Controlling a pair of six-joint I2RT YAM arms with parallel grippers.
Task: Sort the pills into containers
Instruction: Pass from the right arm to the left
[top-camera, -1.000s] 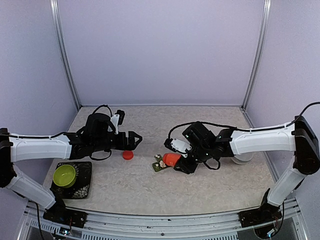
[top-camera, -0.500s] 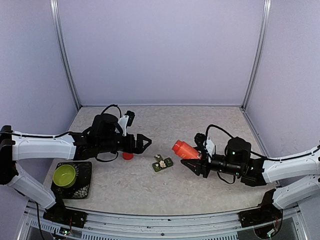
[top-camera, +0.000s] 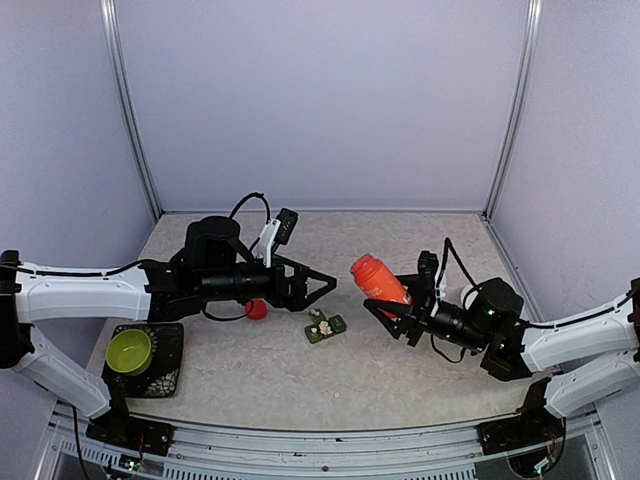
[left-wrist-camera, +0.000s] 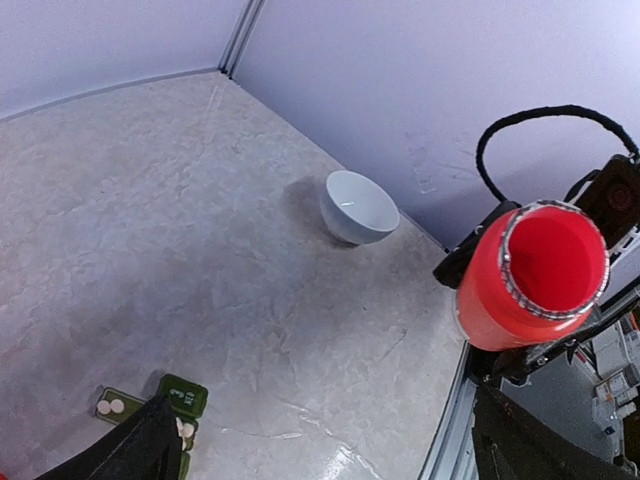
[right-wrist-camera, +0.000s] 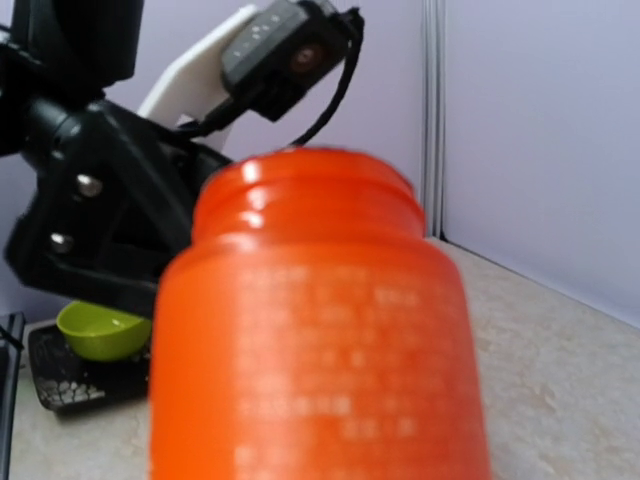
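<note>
Looking across the surface (top-camera: 420, 235), I see the left gripper (top-camera: 322, 289) hanging in the air with its jaws spread wide and nothing between them. Below its tips and a little toward the near edge lies the dark green pill box (top-camera: 336, 324), flat on the surface and clear of both grippers. Small whitish pills (top-camera: 321, 326) sit in its cells. From the left wrist view the box shows at the bottom edge, just beside one dark finger (left-wrist-camera: 135, 455), which covers part of it. Two pills show side by side in the end cell, and at least one more in the cell next to the finger.

The right gripper (top-camera: 390, 299) is clamped around the lower part of an orange bottle (top-camera: 376, 276). It holds the bottle off the surface, tilted, with the neck pointing up and toward the left gripper. The bottle's mouth is uncapped, and the left wrist view looks straight into it. The pill box lies beyond the bottle's neck, down on the surface between the two grippers.

A red cap (top-camera: 256, 310) lies on the surface behind the left gripper, beside its wrist. Farther back along that arm a lime-green bowl (top-camera: 128, 349) sits on a black tray (top-camera: 168, 372). A white bowl (left-wrist-camera: 358, 207) stands on the surface ahead of the left gripper, near the right wall.
</note>
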